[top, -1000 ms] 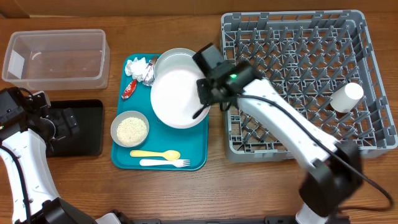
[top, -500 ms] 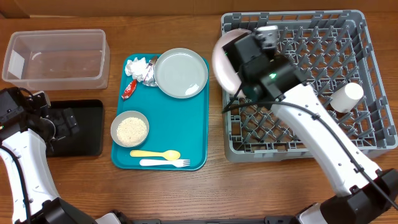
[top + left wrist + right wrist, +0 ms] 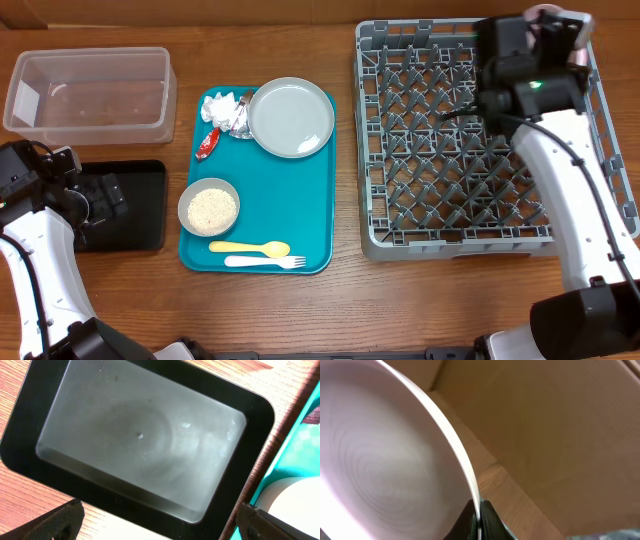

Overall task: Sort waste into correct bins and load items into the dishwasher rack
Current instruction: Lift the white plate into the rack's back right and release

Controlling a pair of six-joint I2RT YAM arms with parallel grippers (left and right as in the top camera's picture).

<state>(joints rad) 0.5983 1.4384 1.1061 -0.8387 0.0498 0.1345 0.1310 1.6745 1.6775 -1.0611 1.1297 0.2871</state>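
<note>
My right gripper (image 3: 479, 510) is shut on the rim of the pale pink plate (image 3: 380, 460) and holds it on edge over the far right corner of the grey dishwasher rack (image 3: 450, 150). In the overhead view only a sliver of the plate (image 3: 548, 9) shows above the gripper (image 3: 535, 35). The white cup is hidden. My left gripper (image 3: 160, 522) is open and empty over the black tray (image 3: 140, 440). On the teal tray (image 3: 310, 225) lie the grey plate (image 3: 291, 117), bowl of rice (image 3: 209, 208), yellow spoon (image 3: 250, 247), white fork (image 3: 265, 262), napkin (image 3: 221, 103), foil (image 3: 236, 118) and red packet (image 3: 207, 143).
The clear tub (image 3: 90, 90) stands at the far left, behind the black tray (image 3: 130, 205). My right arm (image 3: 570, 170) lies across the rack's right side. A brown cardboard wall (image 3: 560, 420) rises behind the table's far edge.
My right gripper has carried the pink plate off the grey plate and rightward across the rack to its far right corner. The arm now covers the white cup. The left arm has not moved.
</note>
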